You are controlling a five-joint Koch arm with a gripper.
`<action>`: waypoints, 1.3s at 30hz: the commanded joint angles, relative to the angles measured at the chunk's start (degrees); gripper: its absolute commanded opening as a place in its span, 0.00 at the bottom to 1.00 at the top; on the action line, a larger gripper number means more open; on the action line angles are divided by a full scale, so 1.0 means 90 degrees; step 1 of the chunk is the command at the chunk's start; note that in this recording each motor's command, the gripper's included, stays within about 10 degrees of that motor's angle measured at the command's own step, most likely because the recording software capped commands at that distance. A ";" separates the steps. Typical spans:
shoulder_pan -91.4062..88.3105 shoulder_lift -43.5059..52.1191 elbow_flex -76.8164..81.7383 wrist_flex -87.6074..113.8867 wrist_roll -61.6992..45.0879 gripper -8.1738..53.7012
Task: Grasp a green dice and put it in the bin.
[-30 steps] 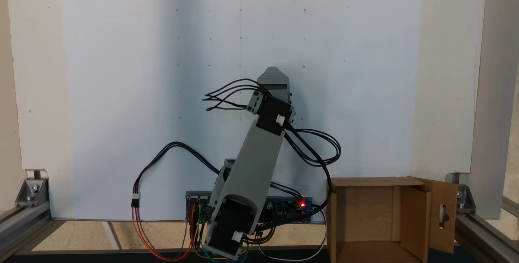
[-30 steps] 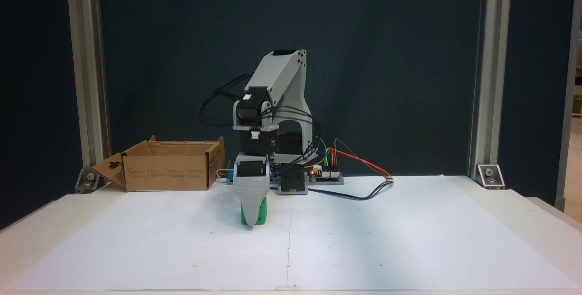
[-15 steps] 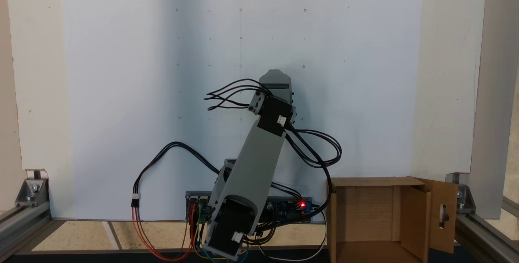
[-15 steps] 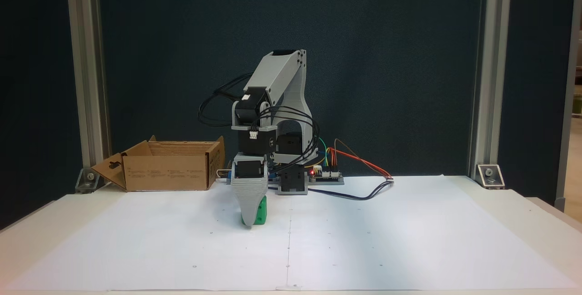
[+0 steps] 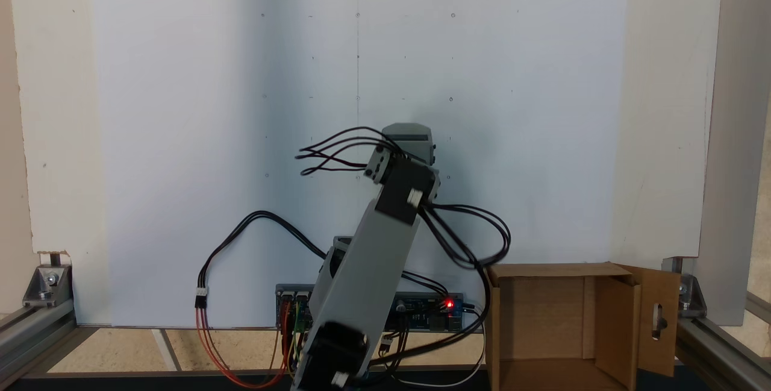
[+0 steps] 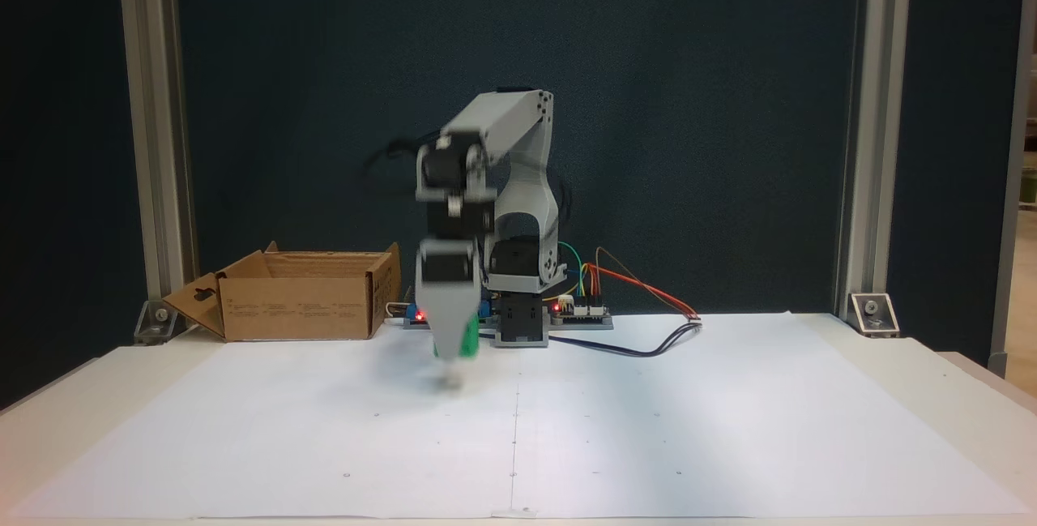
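Gripper: I see it blurred, clamped on the green dice, raised off the white paper.
Dice: hanging left of centre, clear of the sheet.
Bin: far left, well apart, open top.

We make out no readable text anywhere. The bin carries a few rows of small dark print on its front wall in a fixed view, but the letters are too small for us to read. The paper sheet bears only small dots and a thin line.
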 commanded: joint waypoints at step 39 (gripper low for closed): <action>0.8145 -0.2285 -0.6709 0.3447 0.0937 0.32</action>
